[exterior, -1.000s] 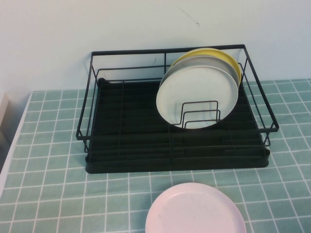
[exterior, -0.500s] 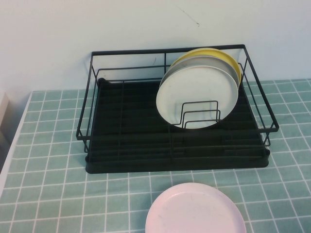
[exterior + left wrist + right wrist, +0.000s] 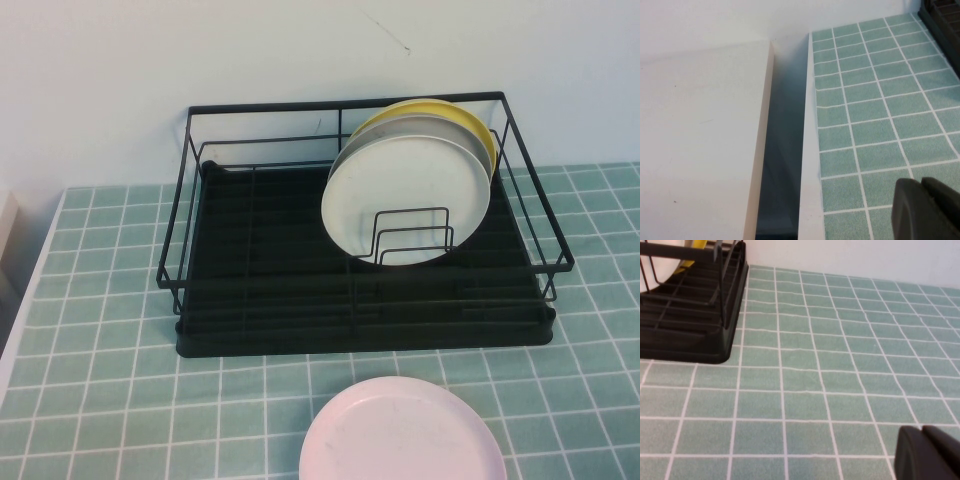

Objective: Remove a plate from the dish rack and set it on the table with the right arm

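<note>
Nothing has shifted since the earlier high views: plates, rack and pink plate hold the same positions. The pink plate [image 3: 402,432] lies flat on the teal tiled surface [image 3: 100,330], just in front of the dish rack [image 3: 260,290] and apart from it, its near edge cut off by the frame.

The dish rack stands against the pale wall, its black tray base on the tiles. Three plates lean upright together in its right half, behind the short wire dividers: a whitish plate [image 3: 405,195] in front, a grey plate [image 3: 470,135] behind it, a yellow plate [image 3: 440,106] at the back (only its upper rim shows).

Neither arm appears in the high view. The left gripper [image 3: 927,207] hovers over the tiles near the surface's left edge, beside a pale board [image 3: 700,140]; its fingers sit pressed together, holding nothing. The right gripper [image 3: 927,452] hangs over bare tiles to the side of the rack's corner [image 3: 715,347], likewise clenched and carrying nothing.
</note>
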